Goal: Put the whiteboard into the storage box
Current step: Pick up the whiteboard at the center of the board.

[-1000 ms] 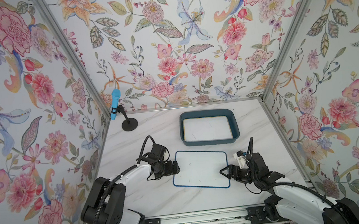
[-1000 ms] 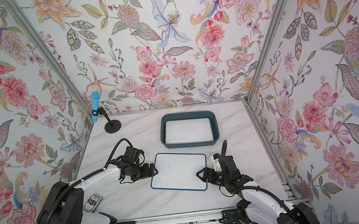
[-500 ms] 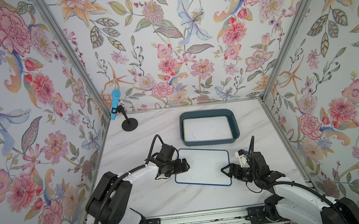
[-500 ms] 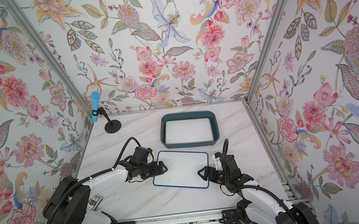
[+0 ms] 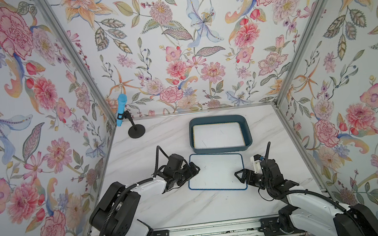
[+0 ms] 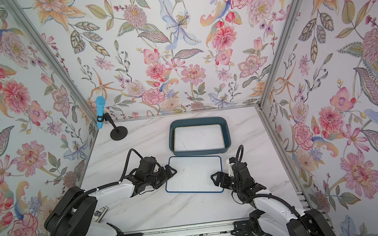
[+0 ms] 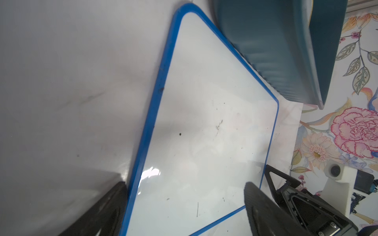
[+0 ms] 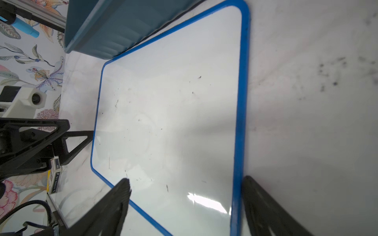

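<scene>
The whiteboard (image 5: 216, 171) (image 6: 194, 174), white with a blue rim, lies flat on the marble table, its far long edge against the front wall of the storage box (image 5: 220, 149) (image 6: 200, 151). My left gripper (image 5: 192, 170) (image 6: 171, 171) is open at the board's left edge. In the left wrist view it (image 7: 185, 186) has one finger on the table beside the blue rim and one over the whiteboard (image 7: 204, 132). My right gripper (image 5: 239, 177) (image 6: 214, 177) (image 8: 186, 179) is open and straddles the right rim of the whiteboard (image 8: 167, 122) near its front corner.
Another white board (image 5: 218, 136) lies inside the storage box (image 7: 276, 51) (image 8: 114, 26). A blue microphone (image 5: 121, 109) on a black stand is at the back left corner. Floral walls close three sides, and a metal rail (image 5: 196, 234) runs along the front.
The whiteboard has slid away from me and squared up against the box's front wall. My left gripper followed its left edge forward and to the right; my right gripper barely shifted.
</scene>
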